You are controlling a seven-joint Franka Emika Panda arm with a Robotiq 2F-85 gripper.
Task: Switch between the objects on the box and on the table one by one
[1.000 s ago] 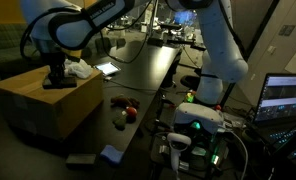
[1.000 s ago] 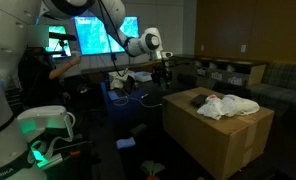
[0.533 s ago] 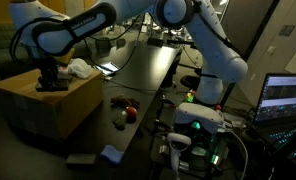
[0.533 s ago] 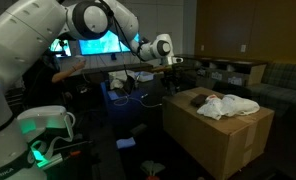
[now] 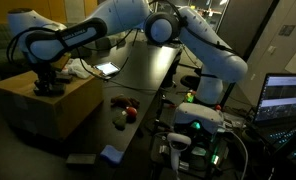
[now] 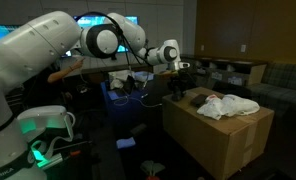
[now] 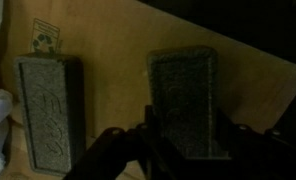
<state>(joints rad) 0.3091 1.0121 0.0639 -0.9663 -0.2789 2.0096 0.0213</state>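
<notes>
As the claw (image 6: 179,92) hovers over the box (image 6: 214,141), a plastic bag (image 6: 231,104) lies near.

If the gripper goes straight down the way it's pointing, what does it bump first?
Most likely the top of the box, right under the dark block held in the gripper in the wrist view. It's too dim to tell whether they touch yet. The other block lies off to the side.

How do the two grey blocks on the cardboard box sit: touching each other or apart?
Apart. The wrist view shows bare cardboard box between the left grey block and the right grey block.
</notes>
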